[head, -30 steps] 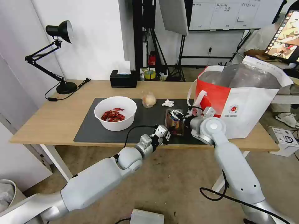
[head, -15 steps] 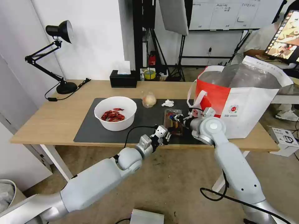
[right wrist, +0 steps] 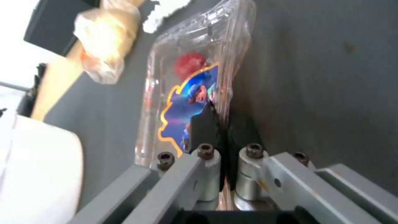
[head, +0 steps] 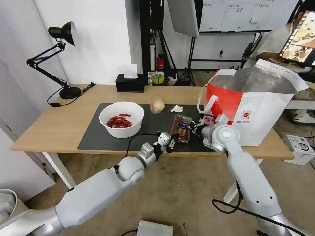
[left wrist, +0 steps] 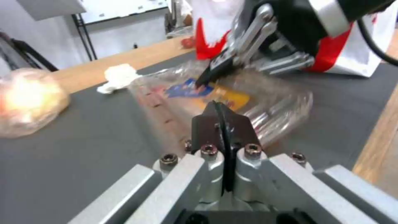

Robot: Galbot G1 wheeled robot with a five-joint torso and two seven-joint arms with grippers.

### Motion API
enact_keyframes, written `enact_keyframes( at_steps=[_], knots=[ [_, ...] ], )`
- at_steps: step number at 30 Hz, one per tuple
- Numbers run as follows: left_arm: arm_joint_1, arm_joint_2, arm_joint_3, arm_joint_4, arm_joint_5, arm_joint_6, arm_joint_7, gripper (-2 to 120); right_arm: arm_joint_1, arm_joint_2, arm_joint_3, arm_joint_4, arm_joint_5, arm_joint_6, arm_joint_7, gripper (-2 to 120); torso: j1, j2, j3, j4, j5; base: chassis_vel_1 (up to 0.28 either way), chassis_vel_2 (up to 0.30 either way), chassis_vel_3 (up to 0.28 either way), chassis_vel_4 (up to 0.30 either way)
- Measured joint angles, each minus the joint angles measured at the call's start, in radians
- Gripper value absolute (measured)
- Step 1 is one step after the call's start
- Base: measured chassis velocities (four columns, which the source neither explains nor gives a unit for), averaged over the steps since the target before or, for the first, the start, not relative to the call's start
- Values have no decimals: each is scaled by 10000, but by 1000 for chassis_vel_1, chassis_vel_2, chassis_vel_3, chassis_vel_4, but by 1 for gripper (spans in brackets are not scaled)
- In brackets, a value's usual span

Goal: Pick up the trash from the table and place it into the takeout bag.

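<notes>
Clear plastic tray (head: 181, 126): lies on the mat (head: 98, 137), tilted, one edge raised. Held by my right gripper (head: 191, 127), whose fingers are pinched together on its edge nearest the bag (head: 262, 108); the thin film shows between the pads in the right wrist view (right wrist: 195, 93). I judge the edge grip is chosen because the tray is too broad and flimsy to span.

Left gripper (head: 170, 143): fingers pressed together, nothing between them, just beside the tray's near edge, on the side away from the bag. In the left wrist view (left wrist: 224, 119) its tips point at the tray (left wrist: 219, 102), with the right gripper (left wrist: 215, 70) beyond. It is drawing away from the tray, leaving it to my right gripper.

Bag: stands upright on the table (head: 42, 124) just beyond the tray, mouth open, foil lining showing. Its nearness keeps the carry short.

Remaining trash, all on the mat:
- Bowl (head: 121, 118) of red shells, on the far side of the tray from the bag.
- Small bag (head: 157, 105) with beige lump, between bowl and tray, toward the table's back edge.
- Tissue (head: 177, 108), just behind the tray.

Tissue box (head: 130, 83): at the table's back edge, not trash.

Progress, as I judge it: first item gripped, none yet in the bag.
</notes>
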Motion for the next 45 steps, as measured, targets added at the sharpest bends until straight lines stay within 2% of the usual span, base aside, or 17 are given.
enact_keyframes(
  at_steps=[7,13,24,28,31,33,36,37,40,43,44,45],
  knots=[
    [948,761,-1131,-815,-2,0,-20,0,-57,-123,37,363,-3,180,-470,0,0,0,-1,0,-1,0,0,0,0],
    [1749,1135,-1840,-1224,51,-92,112,0,-128,-193,10,602,2,215,-655,0,0,1,-1,0,-1,0,0,0,0],
    [2820,2242,-2913,-1643,331,-518,1024,0,-375,-280,-124,1216,4,227,-723,0,0,0,-1,1,0,0,0,0,0],
    [3225,2595,-3414,-1858,376,-690,1466,0,-375,-377,-172,1446,5,336,-1029,0,-1,0,-1,-1,0,0,0,0,0],
    [3874,2977,-4147,-2079,516,-948,2086,0,-351,-462,-218,1699,-10,522,-1519,0,0,1,-1,0,-1,0,0,0,0],
    [3896,2985,-4171,-2087,519,-954,2103,0,-348,-467,-221,1714,-10,536,-1551,0,0,0,-1,0,-1,0,0,0,0],
    [4691,3333,-5061,-2405,546,-1327,2390,13,-215,-528,-273,2115,-252,959,-2283,0,-1,1,-1,1,-2,0,0,0,0],
    [4691,3333,-5061,-2405,546,-1327,2390,13,-215,-528,-273,2115,-252,959,-2283,0,-1,1,-1,1,-2,0,0,0,0],
    [4932,3487,-5497,-2567,380,-1627,2400,28,-25,-603,-354,2457,-533,1393,-2884,0,0,1,-1,0,0,0,0,0,0],
    [5016,3546,-5640,-2633,307,-1780,2446,35,86,-647,-400,2584,-657,1715,-3136,0,1,1,-1,1,1,0,0,0,0],
    [5066,3582,-5725,-2692,282,-1856,2533,43,222,-714,-439,2682,-782,2097,-3336,0,0,0,-2,1,0,0,0,0,0],
    [5066,3582,-5725,-2692,282,-1856,2533,43,222,-714,-439,2682,-782,2097,-3336,0,0,0,-2,1,0,0,0,0,0]
  ],
)
